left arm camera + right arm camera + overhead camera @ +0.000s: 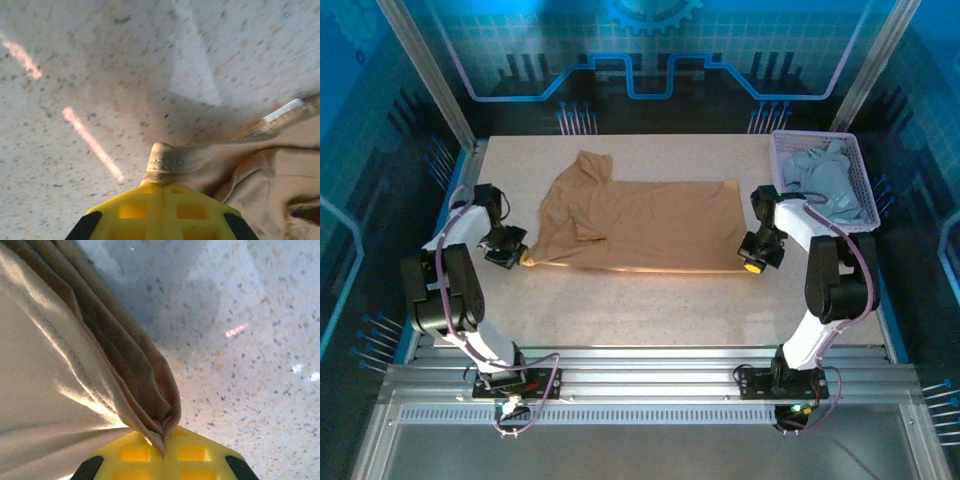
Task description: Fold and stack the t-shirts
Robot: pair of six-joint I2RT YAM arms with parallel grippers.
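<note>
1. The left gripper [513,255] has its yellow fingers pressed together on the near-left hemmed corner of the tan short-sleeved cloth t-shirt [640,225], low over the pale speckled tabletop [650,310].
2. The right gripper [754,264] is likewise clamped tight on the shirt's near-right corner, with folded layers bunched between its fingers.
3. Between the two grippers, the tan shirt lies spread across the middle of the tabletop, its sleeve and collar end reaching toward the far side.
4. At the far right, a crumpled pale grey-blue t-shirt [825,180] sits inside a lavender mesh basket [810,135].
</note>
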